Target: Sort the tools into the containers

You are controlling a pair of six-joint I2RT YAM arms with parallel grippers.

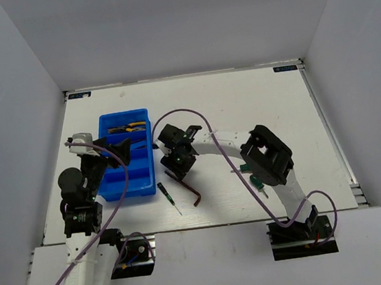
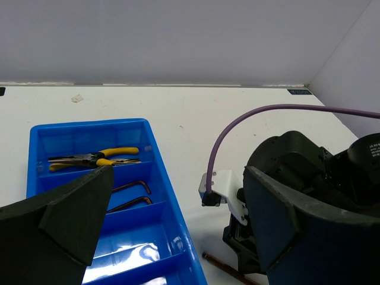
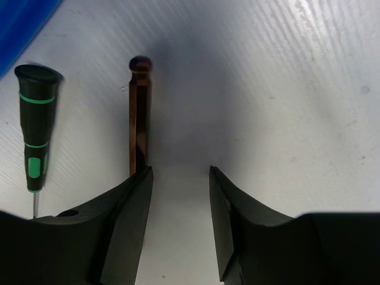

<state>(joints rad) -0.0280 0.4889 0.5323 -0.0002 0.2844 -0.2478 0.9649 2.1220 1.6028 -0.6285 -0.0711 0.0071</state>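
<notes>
The blue tray (image 1: pixel 143 187) stands at the left, also in the left wrist view (image 2: pixel 178 237). Yellow-handled pliers (image 1: pixel 125 129) (image 2: pixel 95 157) lie in its far compartment, and two dark hex keys (image 2: pixel 127 196) in the one nearer. My left gripper (image 1: pixel 119 153) (image 2: pixel 178 237) is open and empty above the tray's right side. My right gripper (image 1: pixel 176 163) (image 3: pixel 178 178) is open, low over the table, right of the tray. A brown L-shaped hex key (image 1: pixel 187 186) (image 3: pixel 139 113) lies under its left finger (image 3: pixel 127 225), not between the jaws. A thin green-handled screwdriver (image 1: pixel 168 195) (image 3: pixel 35 130) lies beside it.
A stubby green-handled screwdriver (image 1: pixel 257 183) lies partly hidden under the right arm's elbow (image 1: pixel 268 154). A purple cable (image 1: pixel 194 117) loops over the right arm. White walls close in the table (image 1: pixel 255 100) at the back and sides.
</notes>
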